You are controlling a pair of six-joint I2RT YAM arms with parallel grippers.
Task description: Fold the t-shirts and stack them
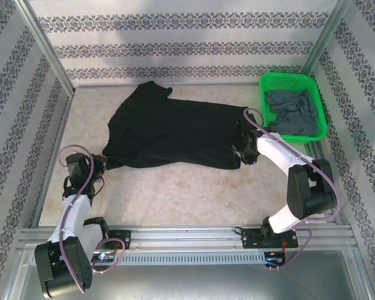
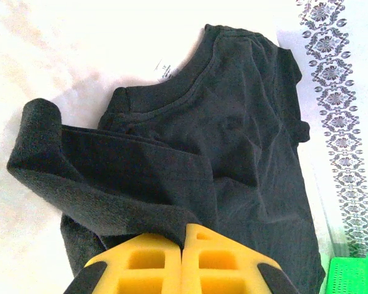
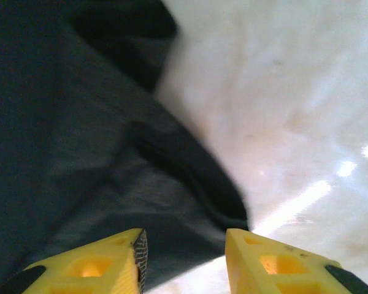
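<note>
The black t-shirt (image 1: 175, 131) lies spread across the middle of the table, its collar and white neck tag (image 2: 164, 70) in the left wrist view. My left gripper (image 2: 185, 236) is shut on a fold of the black shirt's edge (image 2: 110, 190), at the cloth's near left corner (image 1: 103, 164). My right gripper (image 3: 185, 245) stands open just above the shirt's hem (image 3: 172, 184), at its right end (image 1: 242, 153), with nothing pinched between the yellow fingers (image 3: 110, 257). The slate grey t-shirt (image 1: 292, 112) lies crumpled in the basket.
A green mesh basket (image 1: 287, 76) stands at the back right, and its corner (image 2: 349, 275) appears in the left wrist view. Patterned walls close the back and both sides. Bare table (image 1: 187, 194) lies between the black shirt and the arm bases.
</note>
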